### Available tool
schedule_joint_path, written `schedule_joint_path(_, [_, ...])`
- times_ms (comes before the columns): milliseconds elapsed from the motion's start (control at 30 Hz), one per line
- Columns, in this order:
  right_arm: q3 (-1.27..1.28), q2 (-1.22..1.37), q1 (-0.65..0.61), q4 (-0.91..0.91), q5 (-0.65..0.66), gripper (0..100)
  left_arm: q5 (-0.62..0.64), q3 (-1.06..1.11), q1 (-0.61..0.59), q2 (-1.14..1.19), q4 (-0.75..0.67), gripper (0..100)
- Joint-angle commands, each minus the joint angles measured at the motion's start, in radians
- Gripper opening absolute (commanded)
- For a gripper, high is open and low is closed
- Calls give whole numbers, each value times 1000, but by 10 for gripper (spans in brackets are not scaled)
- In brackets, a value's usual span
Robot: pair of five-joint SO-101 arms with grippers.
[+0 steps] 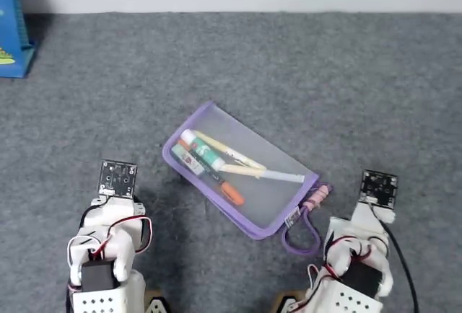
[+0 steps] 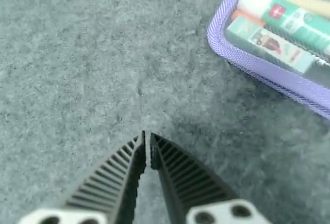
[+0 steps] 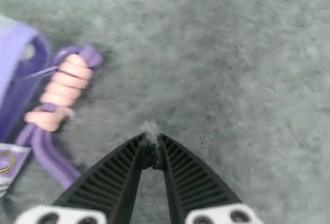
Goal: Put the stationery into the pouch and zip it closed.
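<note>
- The left gripper point(image 2: 147, 140) is closest in its own wrist view. Its ribbed black fingers are drawn together to a thin slit with nothing between them, above bare grey carpet point(image 2: 87, 53).
- The right gripper point(image 3: 153, 142) has its fingers pressed tip to tip and holds nothing. A wisp of carpet fluff sits at the tips.
- In the high view the left arm point(image 1: 108, 248) and the right arm point(image 1: 354, 262) stand at the near edge. The pouch point(image 1: 271, 197) lies between them and a little farther out, and neither arm touches it.
- The high view takes in the whole pouch: clear, with purple trim, lying flat and skewed on the carpet, one end towards each arm.
- The stationery is inside it: a white-and-green glue stick point(image 1: 204, 151), an orange-tipped marker point(image 1: 227, 190), a cream pen point(image 1: 232, 156) and a white pen point(image 1: 280, 176).
- The left wrist view brings the near corner close. It shows the woven purple edge, the glue stick's white cap, and a flat teal piece point(image 2: 268, 43) beside the glue stick under the clear wall.
- The right wrist view shows the other end. A pink beaded zipper pull point(image 3: 62, 90) sits at the pouch's corner, with a purple loop strap point(image 3: 46, 152) trailing from there onto the carpet. Both are near the right gripper but apart from it.
- From above, the pull point(image 1: 317, 196) is at the corner nearest the right arm. I cannot tell whether the zip is fully closed.
- A blue box point(image 1: 11, 32) stands at the far left edge of the carpet, well apart from the pouch.
</note>
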Motion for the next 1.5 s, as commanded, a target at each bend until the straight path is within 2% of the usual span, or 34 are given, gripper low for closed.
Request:
schedule_joint_path(0, [18,-7,53,8,12,8,-6,-12,-9,-14,8,14])
schedule_joint_path(133, [18,-12,59,68,9,8,-6,-12,-9,-14,8,14])
schedule_joint_path(567, [18,-12,56,67,2,9,-6,-12,-8,-14,8,14])
schedule_joint_path(633, [18,-12,56,67,-37,9,-6,-12,-8,-14,8,14])
schedule_joint_path(800, [18,-12,56,68,-233,9,-6,-12,-8,-14,8,14])
schedule_joint_path(1467, [18,-12,62,68,-238,9,-6,-12,-8,-14,8,14])
